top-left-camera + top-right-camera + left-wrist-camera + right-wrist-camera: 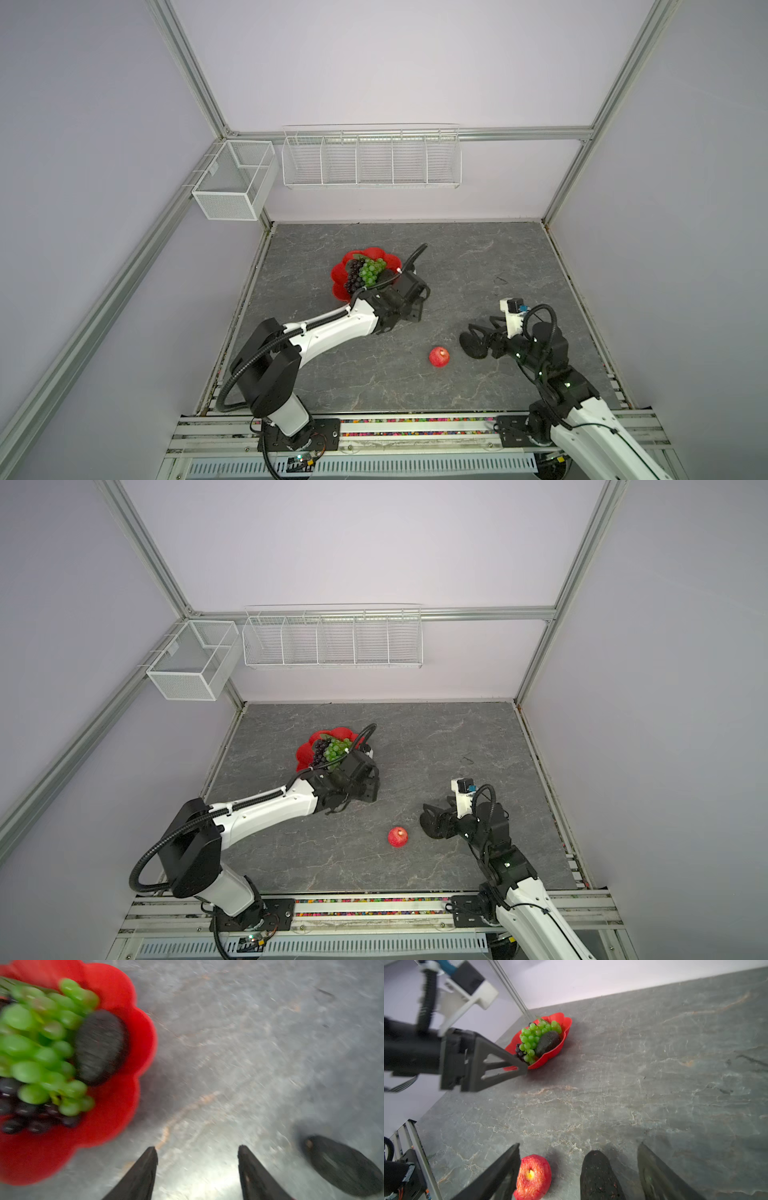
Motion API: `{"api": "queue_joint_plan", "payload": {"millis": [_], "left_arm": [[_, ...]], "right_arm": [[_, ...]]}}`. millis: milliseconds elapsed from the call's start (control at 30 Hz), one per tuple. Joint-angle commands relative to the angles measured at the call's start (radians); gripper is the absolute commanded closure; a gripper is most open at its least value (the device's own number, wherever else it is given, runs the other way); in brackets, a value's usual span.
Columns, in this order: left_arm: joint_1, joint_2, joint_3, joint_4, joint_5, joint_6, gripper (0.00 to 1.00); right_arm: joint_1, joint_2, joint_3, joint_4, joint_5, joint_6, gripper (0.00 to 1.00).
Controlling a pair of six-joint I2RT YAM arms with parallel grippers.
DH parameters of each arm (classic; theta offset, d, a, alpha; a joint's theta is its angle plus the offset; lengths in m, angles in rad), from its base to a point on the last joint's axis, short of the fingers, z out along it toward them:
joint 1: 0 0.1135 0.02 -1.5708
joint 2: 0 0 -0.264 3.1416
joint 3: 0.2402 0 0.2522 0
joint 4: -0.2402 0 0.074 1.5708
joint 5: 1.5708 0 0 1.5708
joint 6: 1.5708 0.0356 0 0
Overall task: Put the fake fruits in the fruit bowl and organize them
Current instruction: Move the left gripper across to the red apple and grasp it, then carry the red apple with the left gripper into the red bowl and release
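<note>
The red flower-shaped fruit bowl (338, 274) (564, 1022) holds the green grape bunch (372, 269) (31, 1043), the purple grape bunch (353, 276) and one avocado (101, 1047) (548, 1043). My left gripper (417, 309) (197, 1148) hovers just off the bowl's right rim, open and empty. The red apple (439, 356) (534, 1176) lies on the table at front centre. A second avocado (471, 347) (598, 1176) lies to its right. My right gripper (469, 338) (578, 1145) hovers open near this avocado.
A white mesh basket (235, 178) hangs on the left wall and a long white wire rack (372, 156) on the back wall. The grey stone table (457, 257) is ringed by metal frame posts. A small dark mark (500, 280) lies on the table at right.
</note>
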Motion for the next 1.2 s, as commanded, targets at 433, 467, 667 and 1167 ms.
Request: {"api": "queue_joint_plan", "payload": {"millis": [433, 467, 667, 1167], "left_arm": [[-0.302, 0.104, -0.079, 0.135, -0.129, -0.117, 0.3], [-0.302, 0.121, -0.061, 0.115, -0.149, -0.128, 0.3], [-0.302, 0.175, -0.041, 0.111, -0.092, -0.123, 0.3], [-0.303, 0.168, -0.046, 0.102, -0.143, -0.195, 0.48]], "right_arm": [[0.005, -0.059, -0.006, -0.027, 0.001, -0.003, 0.11], [0.005, -0.062, -0.005, -0.03, 0.004, -0.003, 0.11], [0.005, -0.051, 0.0, -0.029, -0.001, -0.007, 0.11], [0.004, -0.045, -0.003, -0.02, -0.002, -0.007, 0.11]]}}
